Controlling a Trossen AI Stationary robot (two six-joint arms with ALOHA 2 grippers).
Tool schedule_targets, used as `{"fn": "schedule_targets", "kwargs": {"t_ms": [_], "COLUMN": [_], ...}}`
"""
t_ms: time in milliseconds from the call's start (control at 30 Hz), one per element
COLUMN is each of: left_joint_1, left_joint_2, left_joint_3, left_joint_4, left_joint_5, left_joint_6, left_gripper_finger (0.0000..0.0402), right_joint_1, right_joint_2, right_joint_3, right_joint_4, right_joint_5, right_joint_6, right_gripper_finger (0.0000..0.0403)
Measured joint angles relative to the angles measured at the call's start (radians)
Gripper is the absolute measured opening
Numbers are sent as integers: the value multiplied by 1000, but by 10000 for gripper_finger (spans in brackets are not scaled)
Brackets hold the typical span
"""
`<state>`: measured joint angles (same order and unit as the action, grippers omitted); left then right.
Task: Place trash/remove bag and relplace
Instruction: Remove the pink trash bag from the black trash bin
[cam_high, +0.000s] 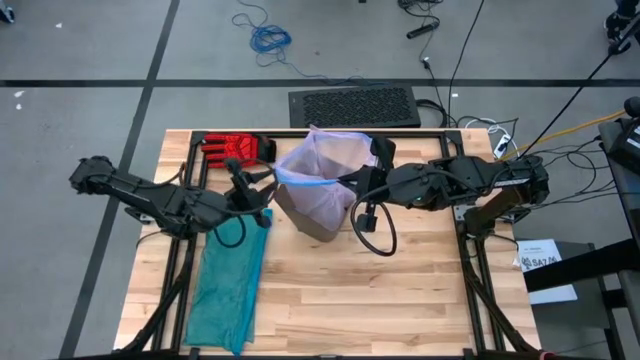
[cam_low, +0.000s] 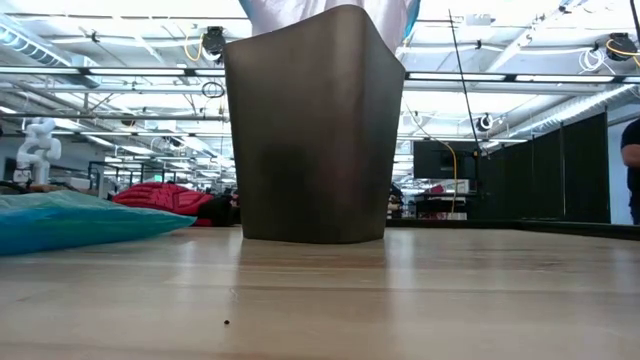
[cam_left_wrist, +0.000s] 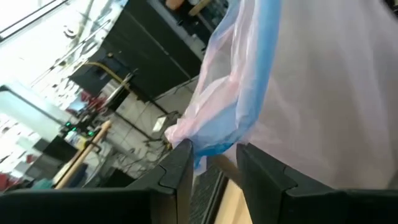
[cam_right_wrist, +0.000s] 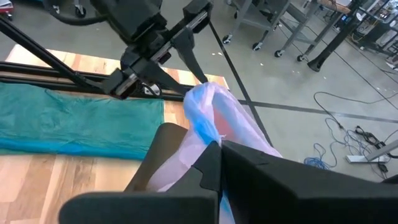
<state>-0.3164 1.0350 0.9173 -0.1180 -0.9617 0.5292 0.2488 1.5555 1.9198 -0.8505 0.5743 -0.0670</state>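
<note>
Your left gripper (cam_left_wrist: 211, 165) sits at the near-left rim of the bag (cam_high: 325, 170), fingers parted with a fold of the blue-edged hem lying in the gap; the jaws are not pinching it, so treat that side as let go or about to slip. Your right gripper (cam_right_wrist: 221, 168) is clamped shut on the opposite edge of the liner, pink-white film bunched right at its fingertips.

The film is thin, limp and slick. It weighs next to nothing, stretches and tears if you pull at one spot, and slides out of a loose pinch. Take it by the doubled hem with the blue drawstring channel, where the material is thickest, not by the single-layer wall.

The bag stands in the dark bin (cam_low: 312, 130) at the back middle of the table, its mouth puffed above the rim. Both forearms reach inward nearly level from either side, wrists turned toward the bin. The teal bag (cam_high: 228, 285) lies flat under your left arm, and the red glove (cam_high: 232, 147) rests just behind it.
</note>
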Motion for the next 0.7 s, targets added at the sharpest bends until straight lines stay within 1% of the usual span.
{"fn": "schedule_targets", "kwargs": {"t_ms": [67, 133, 267, 300, 500, 700], "left_joint_1": [1, 2, 2, -1, -48, -112], "left_joint_2": [12, 20, 22, 21, -7, -37], "left_joint_3": [0, 0, 0, 0, 0, 0], "left_joint_4": [12, 26, 35, 35, 33, 29], "left_joint_5": [-22, -35, -36, -36, -40, -40], "left_joint_6": [0, 1, 9, 9, 10, 10], "left_gripper_finger": [112, 92, 18, 10, 2, 1], "right_joint_1": [0, 0, 0, -1, -38, -119], "right_joint_2": [0, 0, 0, 0, 0, 2], "right_joint_3": [0, 0, 0, 0, 0, -1], "right_joint_4": [0, 0, -3, -8, -60, -86], "right_joint_5": [0, 0, 0, 0, 4, -2], "right_joint_6": [0, -1, -1, -1, 5, 4], "right_gripper_finger": [0, 0, 0, 0, 0, 0]}}
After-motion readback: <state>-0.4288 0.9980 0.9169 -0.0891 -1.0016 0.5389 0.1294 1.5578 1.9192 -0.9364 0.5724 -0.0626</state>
